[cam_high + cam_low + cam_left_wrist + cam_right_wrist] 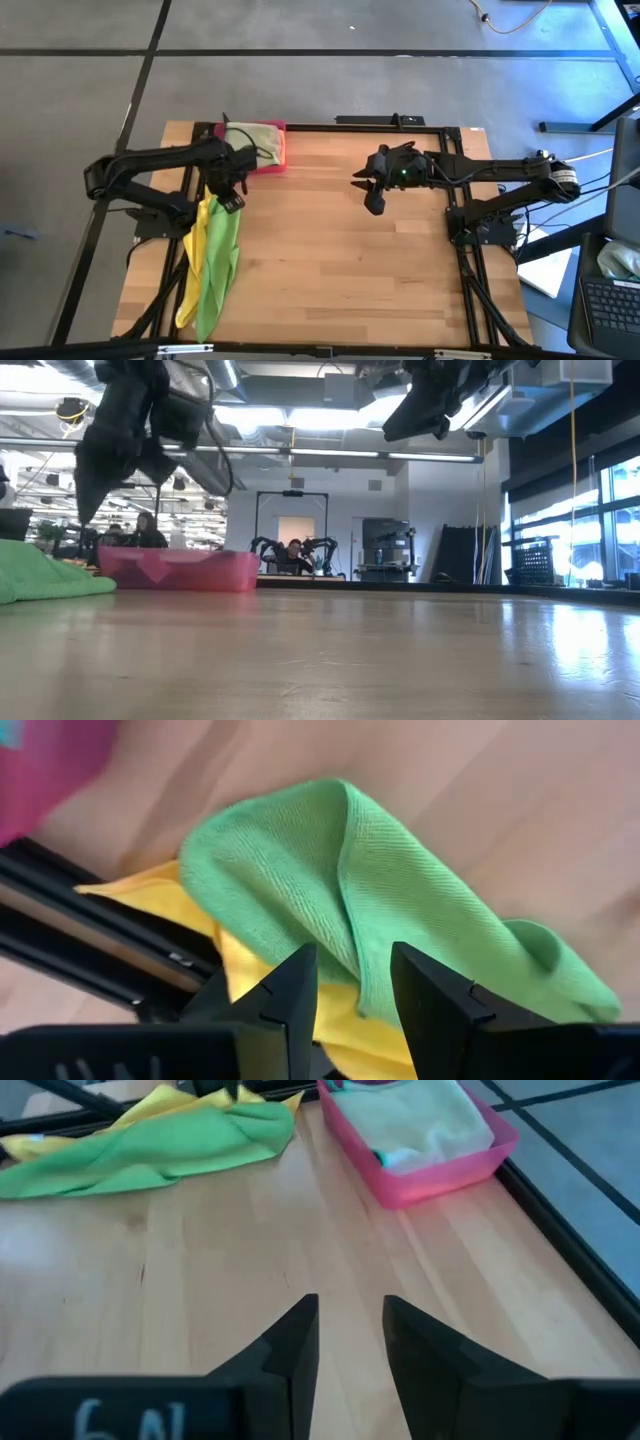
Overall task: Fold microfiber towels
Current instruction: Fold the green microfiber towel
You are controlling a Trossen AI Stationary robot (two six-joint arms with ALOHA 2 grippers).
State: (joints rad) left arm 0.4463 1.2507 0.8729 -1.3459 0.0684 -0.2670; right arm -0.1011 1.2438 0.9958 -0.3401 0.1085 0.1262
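A bright green towel (220, 262) lies crumpled over a yellow towel (188, 290) along the table's left edge; both also show in the left wrist view, green (330, 870) over yellow (250, 970). My left gripper (352, 955) hovers open above their far end, well off the table in the low view (100, 470). A pale olive-green towel (420, 1115) and a bit of teal cloth (395, 1157) lie in the pink tray (440, 1175). My right gripper (350, 1305) is open and empty over the bare table middle (372, 203).
The pink tray (270, 165) stands at the far edge, left of centre, just beyond my left gripper (232, 195). A black frame rail (90, 935) runs along the table's left edge beside the towels. People sit in the room beyond the table (290, 555).
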